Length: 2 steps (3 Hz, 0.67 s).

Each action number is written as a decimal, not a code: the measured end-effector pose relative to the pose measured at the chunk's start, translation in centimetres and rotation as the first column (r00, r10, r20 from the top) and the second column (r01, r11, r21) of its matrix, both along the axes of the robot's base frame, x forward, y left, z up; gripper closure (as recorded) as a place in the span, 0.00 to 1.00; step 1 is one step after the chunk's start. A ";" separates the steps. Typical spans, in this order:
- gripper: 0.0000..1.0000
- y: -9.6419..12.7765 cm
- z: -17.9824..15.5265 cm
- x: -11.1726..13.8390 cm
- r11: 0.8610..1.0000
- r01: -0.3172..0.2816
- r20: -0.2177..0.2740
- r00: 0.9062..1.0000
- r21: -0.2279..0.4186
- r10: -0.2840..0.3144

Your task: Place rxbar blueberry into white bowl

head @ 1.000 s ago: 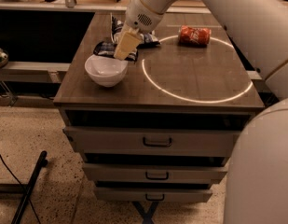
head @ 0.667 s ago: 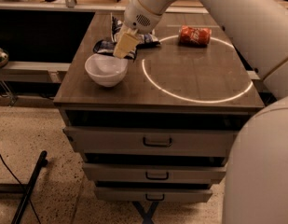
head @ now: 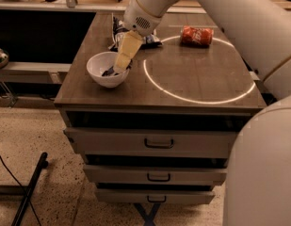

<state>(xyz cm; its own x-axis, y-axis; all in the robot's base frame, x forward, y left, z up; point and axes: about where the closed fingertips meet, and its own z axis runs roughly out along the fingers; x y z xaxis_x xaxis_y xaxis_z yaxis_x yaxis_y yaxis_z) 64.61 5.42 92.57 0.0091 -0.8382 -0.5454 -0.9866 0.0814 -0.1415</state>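
1. Gripper (head: 119, 69): recorded at the left of centre in the upper half of the frame. It is still above the white bowl (head: 95, 64), with its tips above rim level.
2. Fingers: judged to be open, with the bar released.
3. Rxbar blueberry (head: 108, 72): seen as a dark strip below the fingertips, inside the bowl and close to or touching its inner surface. Contact cannot be confirmed.
4. White bowl: unmoved near the left front edge of the counter (head: 197, 79).
5. Chip bag (head: 147, 39) and red can (head: 197, 36): left at the back of the counter, well apart from the bowl.
6. Task status: the carry is judged complete, with only withdrawal outstanding.
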 end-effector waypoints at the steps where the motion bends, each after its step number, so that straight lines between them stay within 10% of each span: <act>1: 0.00 0.0 -0.7 -0.3 1.000 -0.007 -0.002 1.000 0.010 0.007; 2: 0.00 -4.4 -1.4 0.2 0.997 0.046 0.032 0.998 0.068 -0.048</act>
